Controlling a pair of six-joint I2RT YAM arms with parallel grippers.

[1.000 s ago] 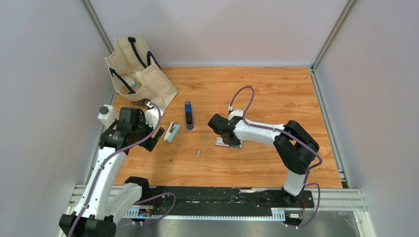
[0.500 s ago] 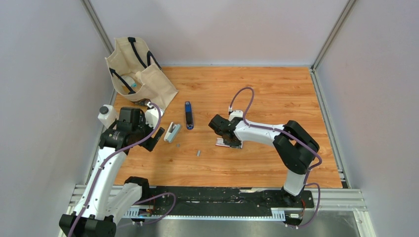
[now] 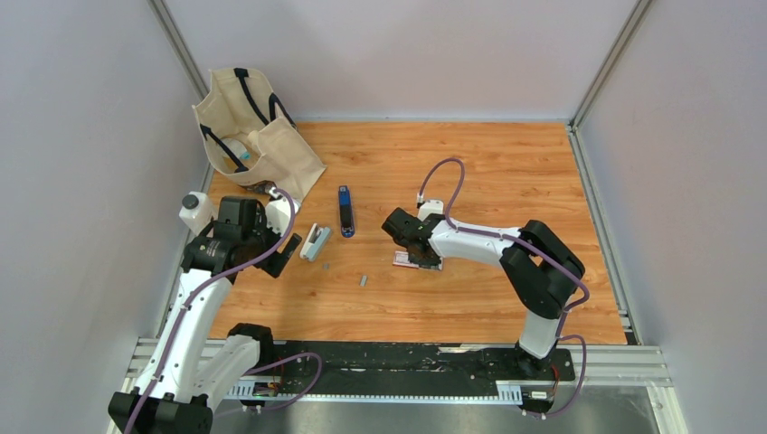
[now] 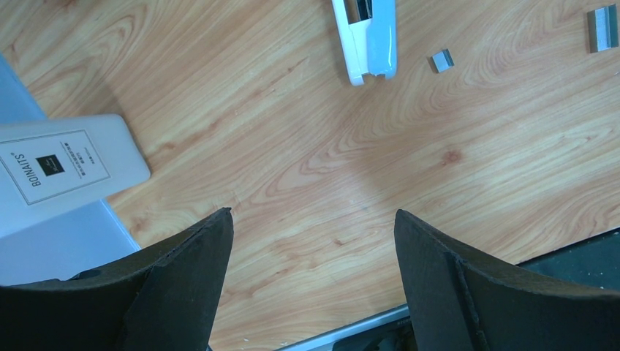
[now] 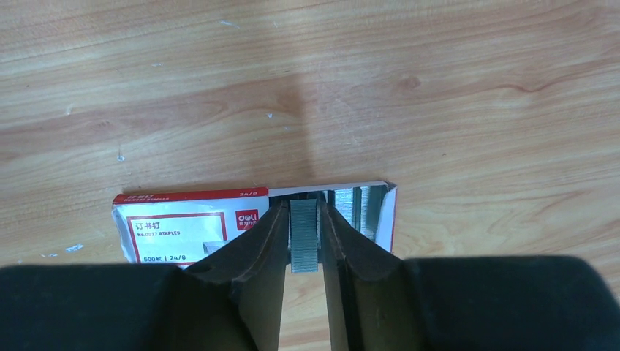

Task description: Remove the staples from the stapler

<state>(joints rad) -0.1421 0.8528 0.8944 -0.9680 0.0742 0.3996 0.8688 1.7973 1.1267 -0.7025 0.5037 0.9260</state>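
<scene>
R gripper is nearly closed. The fingers are opening around a short grey staple strip, right over the open end of the red-and-white staples box. More staples show inside that open end. The box lies flat on the wood table, roughly mid-table, with my R arm reaching in from the right. L gripper is wide open w/ nothing betw the fingers, over bare wood at the left side of the table. Stapler lies on the table just right of the L gripper, not touching it. It's light grey/white and left of centre. Two loose bits are on the near-right side of it: a small staple block close to the stapler's end, and a longer loose strip further right, apart from both. Can't tell from here whether the stapler has anything left inside. Dark blue bar lies just far-right of the stapler, not touching it. White bottle, label reads BOINAITS, sits left of the L gripper at the table edge. Canvas tote bag is in the far-left corner.
</scene>
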